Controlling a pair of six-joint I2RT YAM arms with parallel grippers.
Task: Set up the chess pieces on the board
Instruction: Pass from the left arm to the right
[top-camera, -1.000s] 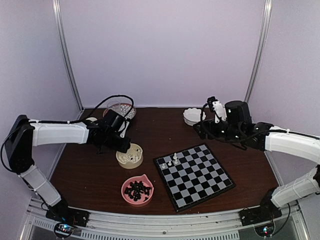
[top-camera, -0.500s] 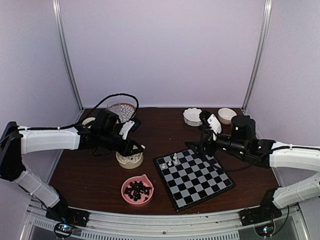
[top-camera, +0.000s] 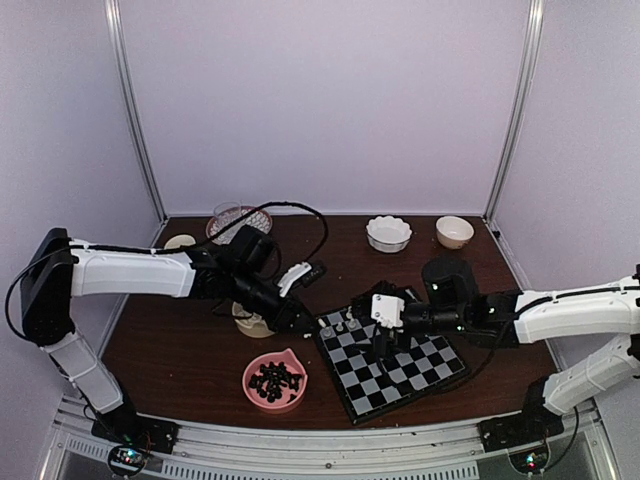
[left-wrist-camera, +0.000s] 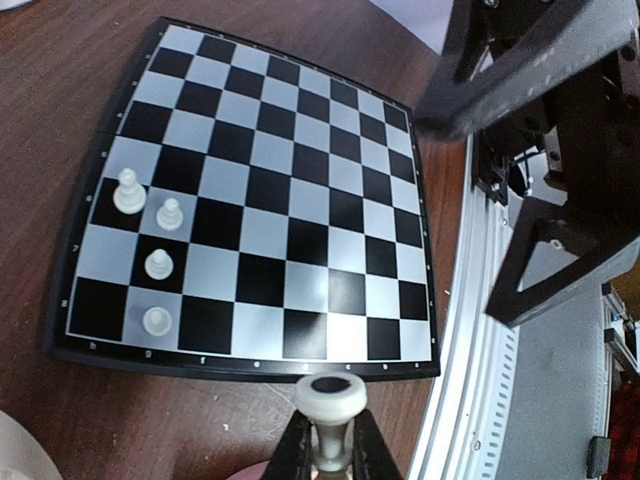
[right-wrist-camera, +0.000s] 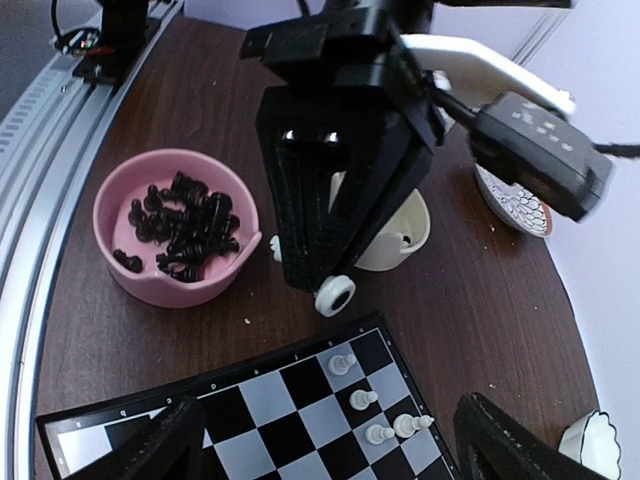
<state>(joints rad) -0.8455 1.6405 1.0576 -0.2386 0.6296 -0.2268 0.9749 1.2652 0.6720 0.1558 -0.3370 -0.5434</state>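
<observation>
Left tool (left-wrist-camera: 330, 452) is pinched almost shut on one white piece (left-wrist-camera: 332, 400), held by its stem with the wide round end pointing away from the fingers. It hangs just outside the board's (left-wrist-camera: 290, 200) back left corner, not yet over a square. Judging by this, the step in hand is bringing that piece to the right tool to hand it over.

Four white pieces (left-wrist-camera: 158, 263) already stand near that corner. Three seem to sit in a line one row in from the edge, with a taller one on the edge row beside them. The other squares in view are bare, so the task looks barely begun. The next move calls for the right tool to take the held piece from the left one.

Right tool (right-wrist-camera: 330, 425) hangs low over the board with its jaws spread wide and nothing between them. It sits close to the left tool and is coming to take the held piece.

On the table (top-camera: 180, 350), a pink bowl (right-wrist-camera: 105, 215) of black pieces (right-wrist-camera: 185, 235) lies just beside the board. A cream bowl (right-wrist-camera: 400, 240) sits behind the left tool.
</observation>
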